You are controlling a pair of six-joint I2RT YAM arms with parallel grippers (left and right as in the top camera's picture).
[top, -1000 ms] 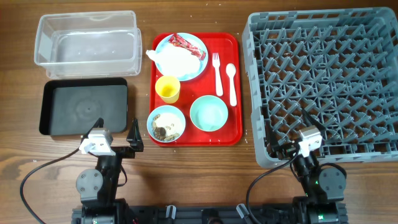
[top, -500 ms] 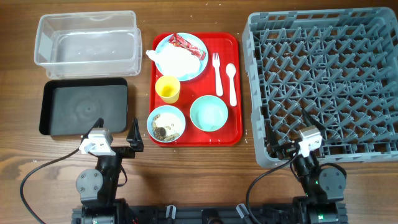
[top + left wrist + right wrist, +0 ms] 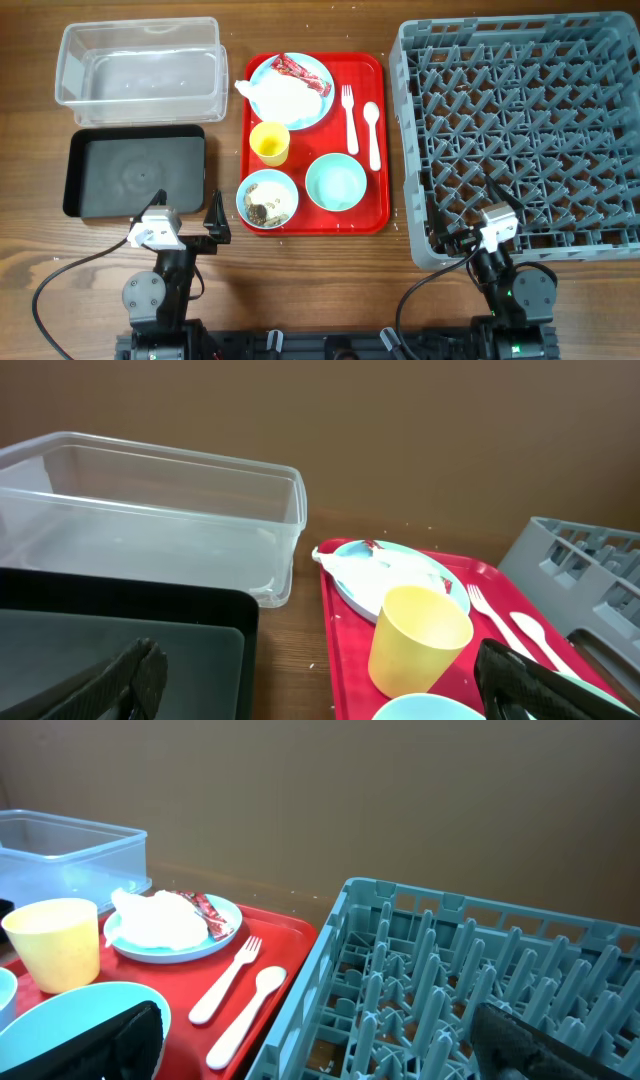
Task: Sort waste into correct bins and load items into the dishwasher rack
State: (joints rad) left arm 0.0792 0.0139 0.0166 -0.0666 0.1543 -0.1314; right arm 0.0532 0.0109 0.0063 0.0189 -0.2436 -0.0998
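Left hand is spread wide with nothing in it, parked off the near left corner of the red tray. One finger is over the bare tabletop and the other over the edge of the black tray. Right hand is the same deal, wide apart and empty, off the red tray's near right side and hanging over the near edge of the grey rack.

Nothing sits between either hand and the red tray. The rack runs along the red tray's right side with all its pegs bare. Left of the red tray is the black tray, and behind that the clear tub, both with nothing inside.

Everything else is on the red tray:
- at the near left, a bowl with brownish scraps in it
- at the near right, a second bowl, pale teal and clean
- in the middle left, a yellow cup standing upright
- at the far left, the blue plate, with a crumpled white napkin and a red wrapper lying on it
- along the right edge, a white fork and spoon side by side, heads pointing away from the hands
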